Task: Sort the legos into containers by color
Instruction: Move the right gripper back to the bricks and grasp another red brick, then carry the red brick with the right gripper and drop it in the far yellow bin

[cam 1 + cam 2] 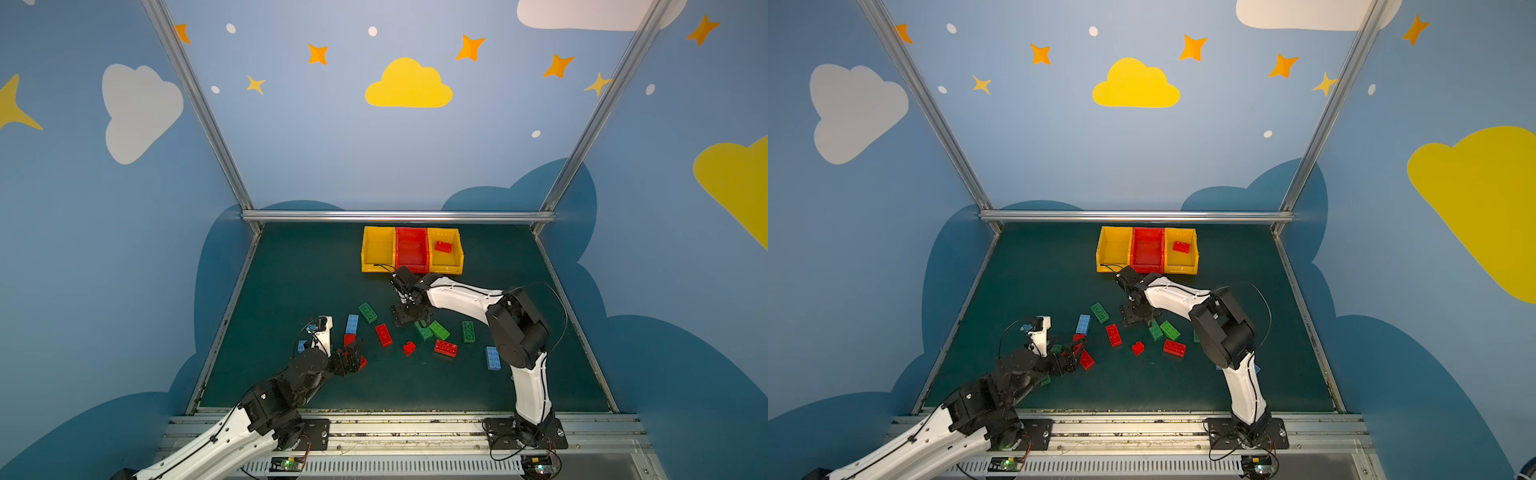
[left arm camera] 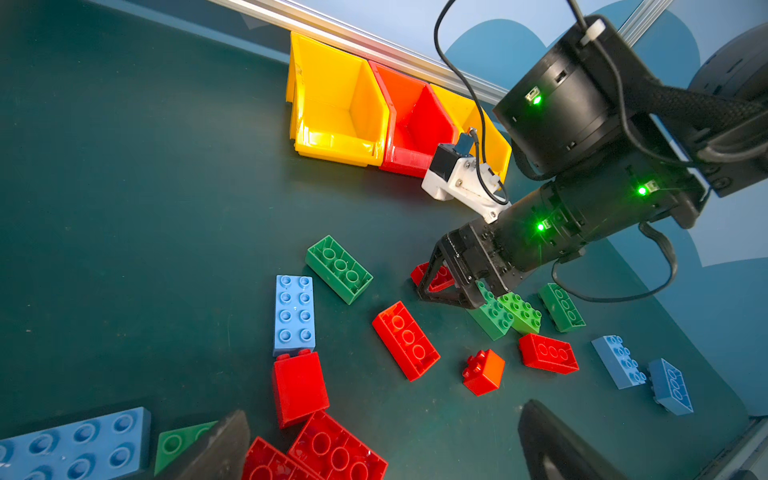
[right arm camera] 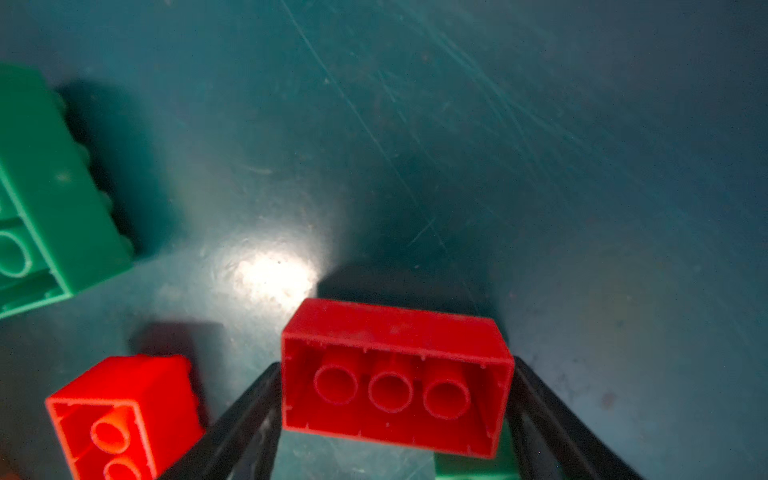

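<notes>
A red brick (image 3: 395, 378) sits hollow side up, low over the dark green table (image 1: 311, 270). The right end effector (image 3: 395, 363) is clamped on it lengthwise, one black finger (image 3: 253, 419) against each short end. Whether the brick rests on the table or hangs just above it cannot be told. Just beside it the right wrist view shows a second red piece (image 3: 120, 415), also hollow side up, and a green piece (image 3: 50, 199) a little further off. In both top views the right end effector (image 1: 411, 318) stands just right of the table's middle and hides the brick it grips. Two green bricks (image 1: 432, 330) lie touching side by side at its lower right, and a lone green brick (image 1: 368, 312) lies to its left. Spread across the lower middle of the table are a light blue brick (image 1: 352, 324), a long red brick (image 1: 383, 335), a small red brick (image 1: 409, 348), a flat red brick (image 1: 445, 348), another green one (image 1: 468, 331) and a second light blue brick (image 1: 493, 358). At the lower left the left end effector (image 1: 353, 353) hangs with its fingers wide apart and nothing between them, above a red cluster (image 2: 336, 449). Along the far edge, upper middle, three bins stand touching in a row: left yellow bin (image 1: 376, 266), red bin (image 1: 411, 249) and right yellow bin (image 1: 451, 266), the last holding a sorted red brick (image 1: 443, 247).
</notes>
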{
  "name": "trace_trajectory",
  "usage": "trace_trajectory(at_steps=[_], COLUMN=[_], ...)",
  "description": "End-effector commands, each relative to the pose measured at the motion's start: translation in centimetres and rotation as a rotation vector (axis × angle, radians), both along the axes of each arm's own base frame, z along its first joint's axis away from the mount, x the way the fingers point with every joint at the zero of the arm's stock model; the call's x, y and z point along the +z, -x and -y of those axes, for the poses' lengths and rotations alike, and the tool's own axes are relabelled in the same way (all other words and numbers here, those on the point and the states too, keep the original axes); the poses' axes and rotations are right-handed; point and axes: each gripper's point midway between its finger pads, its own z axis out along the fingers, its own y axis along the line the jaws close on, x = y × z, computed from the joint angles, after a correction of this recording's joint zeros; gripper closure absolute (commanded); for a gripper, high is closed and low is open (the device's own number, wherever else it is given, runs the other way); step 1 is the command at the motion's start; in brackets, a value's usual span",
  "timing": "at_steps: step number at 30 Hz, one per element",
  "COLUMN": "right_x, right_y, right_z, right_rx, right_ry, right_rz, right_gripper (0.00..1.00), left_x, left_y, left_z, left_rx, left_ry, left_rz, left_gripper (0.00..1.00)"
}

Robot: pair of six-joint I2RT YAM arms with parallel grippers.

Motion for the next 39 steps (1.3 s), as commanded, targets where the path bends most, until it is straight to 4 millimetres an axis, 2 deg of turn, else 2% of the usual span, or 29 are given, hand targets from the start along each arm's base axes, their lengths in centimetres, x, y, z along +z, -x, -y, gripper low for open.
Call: trace_trajectory(at_steps=[1,3,6,7,10,14,19,24,28,31,35,39], right_x=[-0.3,-0.3,-0.3,-0.3,0.7,3.6,8.7,11.7,12.1,11.6,10.5,9.1], right_y=[-0.4,-0.6,-0.7,-0.7,-1.1,-2.6,-7.5,-13.7,-18.5,-21.6,-24.4,-26.1], right_z=[0.1,0.2,0.3,0.3,0.4,1.4,5.4,9.6,11.8,12.7,12.7,13.2], right_rx=[-0.03,-0.037,-0.046,-0.049,-0.06,-0.09,-0.181,-0.285,-0.347,-0.378,-0.375,-0.388], right_ry=[0.008,0.009,0.015,0.015,-0.003,-0.041,-0.067,-0.082,-0.1,-0.114,-0.129,-0.117], right_rz=[-0.015,-0.014,-0.014,-0.013,0.001,0.053,0.175,0.268,0.297,0.302,0.302,0.306], right_gripper=[0.21,0.27,0.47,0.51,0.55,0.56,0.54,0.54,0.54,0.53,0.53,0.52], left_x=[-0.2,-0.3,-0.4,-0.4,-0.2,0.1,1.2,1.6,1.6,1.1,0.0,-0.5], left_y=[-0.2,-0.3,-0.3,-0.4,-0.4,-0.9,-1.9,-3.7,-5.9,-7.9,-10.0,-10.7], left_z=[-0.1,0.0,0.0,0.0,0.1,0.5,2.3,5.7,8.9,10.8,11.9,11.8], left_rx=[0.006,0.004,0.004,0.004,0.001,-0.003,-0.037,-0.103,-0.126,-0.136,-0.124,-0.114], left_ry=[-0.019,-0.021,-0.026,-0.027,-0.032,-0.03,-0.035,-0.087,-0.137,-0.223,-0.302,-0.286], left_rz=[0.017,0.016,0.019,0.022,0.03,0.053,0.081,0.062,-0.011,-0.023,-0.056,-0.085], left_gripper=[0.0,0.0,0.0,0.0,0.0,0.0,0.0,0.0,0.0,0.0,0.0,0.0])
